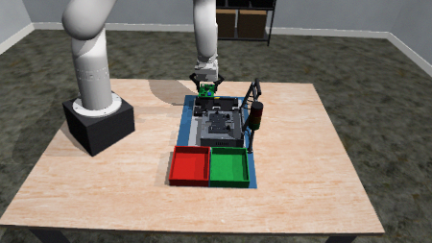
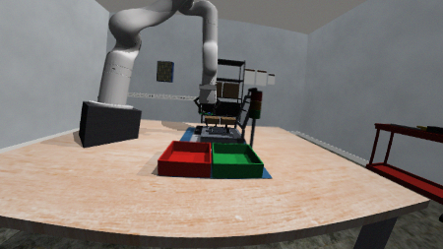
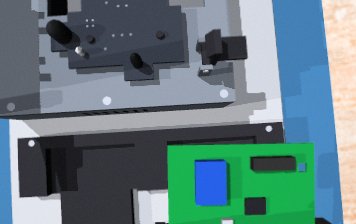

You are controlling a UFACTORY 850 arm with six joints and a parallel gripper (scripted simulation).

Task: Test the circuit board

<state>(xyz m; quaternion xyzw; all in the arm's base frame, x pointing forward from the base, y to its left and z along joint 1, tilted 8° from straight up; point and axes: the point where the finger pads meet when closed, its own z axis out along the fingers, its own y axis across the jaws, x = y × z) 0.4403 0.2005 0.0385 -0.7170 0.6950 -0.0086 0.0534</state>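
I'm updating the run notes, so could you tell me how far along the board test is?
Done: the circuit board is out of the tray, held in the gripper. In hand: carrying it toward the tester, whose lid stands open. Left: seating it, closing, reading the signal light, binning.

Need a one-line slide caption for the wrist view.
Gripper holds the green circuit board above the black tray, tester open ahead.

Pale wooden table [image 1: 312, 183] with blue mat [image 1: 180, 131] and black arm pedestal [image 1: 120, 133] directly on it.
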